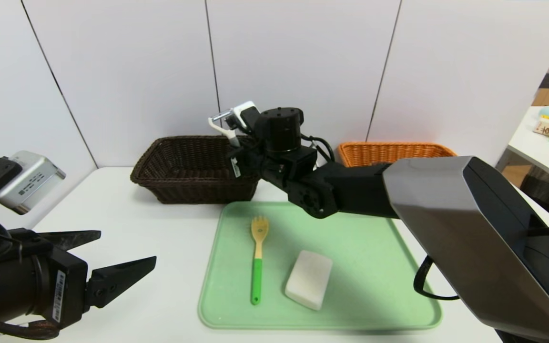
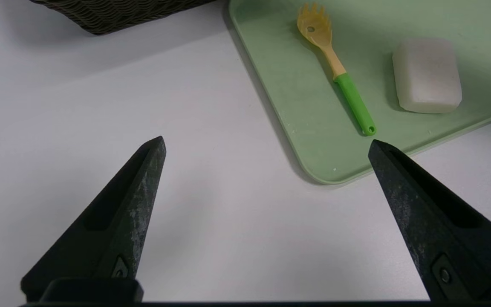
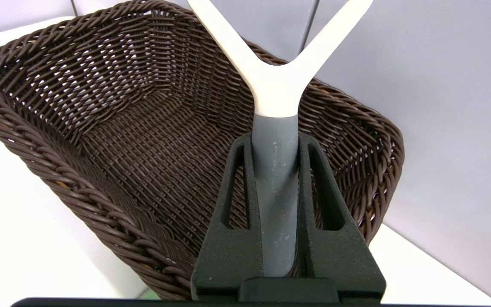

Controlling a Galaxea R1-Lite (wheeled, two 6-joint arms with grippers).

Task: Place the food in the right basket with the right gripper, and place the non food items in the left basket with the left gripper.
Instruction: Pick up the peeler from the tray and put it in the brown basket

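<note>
- The left gripper (image 1: 112, 259) hangs low at the near left over the white table (image 1: 127, 214), its black fingers (image 2: 137, 192) spread wide apart with nothing between them; it looks parked.
- The dark brown woven wicker basket (image 1: 179, 166) stands at the back left and, as far as its floor shows, is empty.
- The right gripper (image 3: 276, 179), on the arm reaching across from the right, sits just over the brown basket's near right rim, its black fingers (image 3: 232, 213) clamped on the grey handle of a white Y-shaped peeler-like tool (image 3: 277, 85), whose forked head points out above the basket's interior.
- In hand: a non-food utensil being delivered to the left basket, though by the right arm, against the task's wording.
- Next, I judge, the fingers must part so the tool falls inside, clear of the rim.
- On the pale green plastic tray (image 1: 374, 267) lie a wooden fork with a green handle (image 1: 257, 259) and, just beside it, a white rounded block (image 1: 309, 278), both untouched.
- The orange woven basket (image 1: 393, 152) stands at the back right, partly hidden behind the arm.
</note>
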